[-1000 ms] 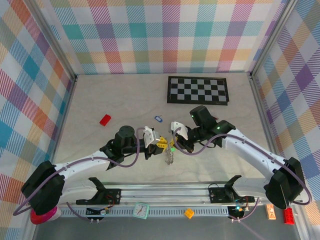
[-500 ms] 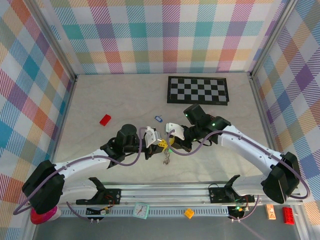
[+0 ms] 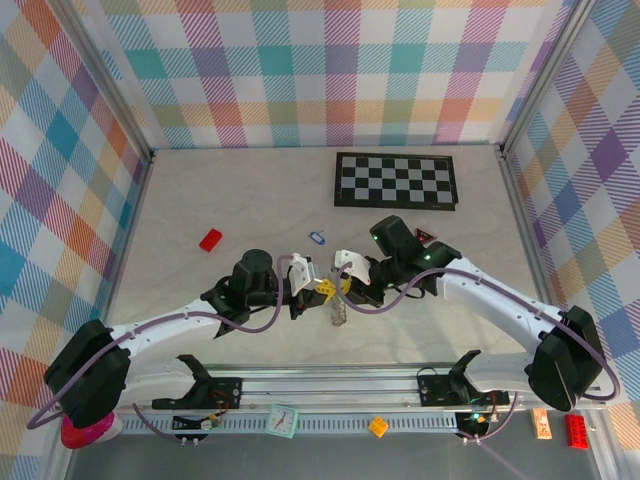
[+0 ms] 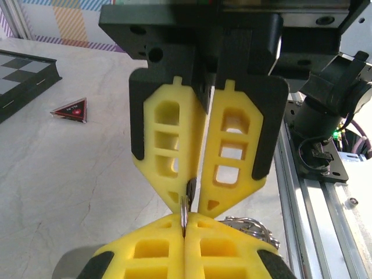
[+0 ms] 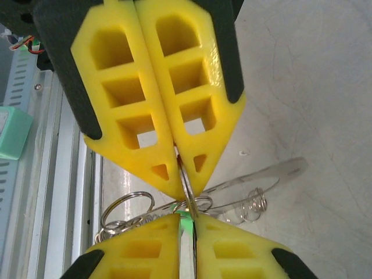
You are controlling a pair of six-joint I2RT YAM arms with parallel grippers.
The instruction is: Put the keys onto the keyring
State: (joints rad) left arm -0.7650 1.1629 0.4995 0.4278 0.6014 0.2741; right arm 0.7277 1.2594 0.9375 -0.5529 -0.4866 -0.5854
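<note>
Pale marble table [image 3: 250, 200]; left hand [image 4: 183, 226] clenched on keyring [image 3: 338, 315], right hand [image 4: 190, 189] slightly open around green key [image 5: 184, 219], tip-to-tip.

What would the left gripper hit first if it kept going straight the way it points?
Most likely the right gripper: its tips face the left gripper head-on, nearly touching, only the keyring wire between.

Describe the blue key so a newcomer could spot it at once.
In the top view, from the chequered board drop just below its left corner. The blue key lies there: a tiny blue tag with a pale centre, unlike the red block farther left.
</note>
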